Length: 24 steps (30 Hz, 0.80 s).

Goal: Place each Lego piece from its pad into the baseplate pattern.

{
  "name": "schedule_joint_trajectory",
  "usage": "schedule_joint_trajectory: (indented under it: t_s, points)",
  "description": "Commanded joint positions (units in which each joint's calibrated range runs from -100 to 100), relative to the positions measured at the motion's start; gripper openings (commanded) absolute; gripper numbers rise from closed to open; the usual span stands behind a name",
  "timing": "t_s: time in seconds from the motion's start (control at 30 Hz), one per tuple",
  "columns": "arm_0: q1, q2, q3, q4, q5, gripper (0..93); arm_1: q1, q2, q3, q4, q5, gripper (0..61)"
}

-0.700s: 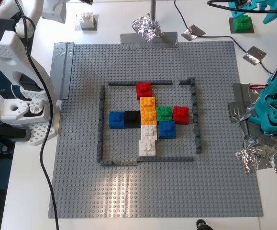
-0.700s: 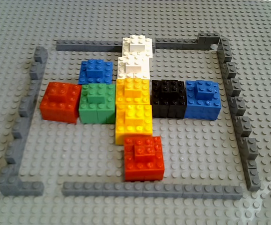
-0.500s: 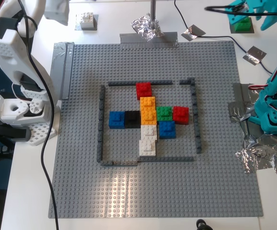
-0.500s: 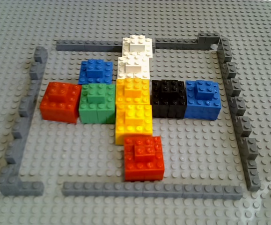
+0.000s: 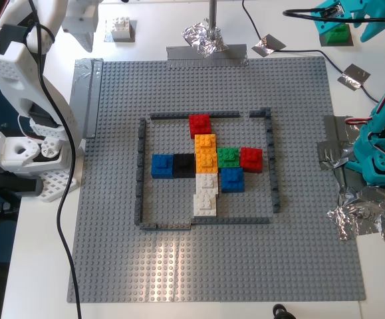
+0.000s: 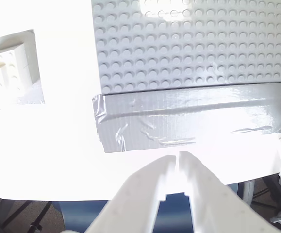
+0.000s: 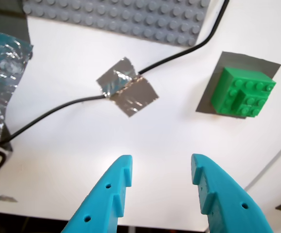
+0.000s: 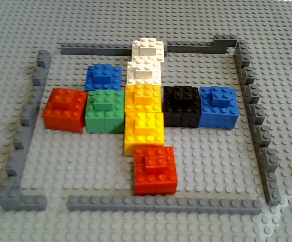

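While the white table (image 5: pixel 39 266) lay bright under glare, the grey baseplate (image 5: pixel 312 219) covered most of it, taped at its far edge and at the far corner on the exterior view's left. Crumpled foil (image 5: pixel 204 34) sat just beyond the far edge, and more foil (image 5: pixel 368 219) lay off the exterior view's right side. Inside the dark frame (image 5: pixel 139 166), the pattern (image 5: pixel 207 163) held red, orange, blue, black, green and white bricks, pressed close together.

The green brick (image 7: pixel 243 92) sat on its pad (image 7: pixel 213 80) at the far corner on the exterior view's right, off the plate. My first gripper (image 7: pixel 160 182) hung near it with its teal jaws spread wide and nothing between them; the brick lay ahead and to one side of the gap. The white brick (image 5: pixel 119 25) rested on its pad (image 5: pixel 131 31) at the far side on the exterior view's left. My second gripper (image 6: pixel 178 162) had its white jaws nearly together, empty, over bare table beside the tape (image 6: pixel 189 121), the brick well apart.
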Motion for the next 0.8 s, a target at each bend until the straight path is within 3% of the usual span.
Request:
schedule_joint_trajectory:
  t_s: [0.0, 0.5, 0.63, 0.77]
  points:
    - [0.4, -2.7, -0.2, 0.4, 0.3, 14.0, -0.2, -0.9, -5.0, 0.0, -0.1, 0.2]
    - [3.0, -2.0, -0.2, -0.2, 0.0, 14.4, 2.2, 14.7, -25.2, -3.5, 0.7, 0.2]
    - [2.7, 1.7, -4.6, -0.2, 0.0, 14.1, 3.0, 18.5, -28.1, -6.9, 1.6, 1.5]
    - [2.8, 12.8, -18.0, 0.3, 0.0, 14.2, 2.7, 22.2, -29.7, -10.9, 3.3, 18.0]
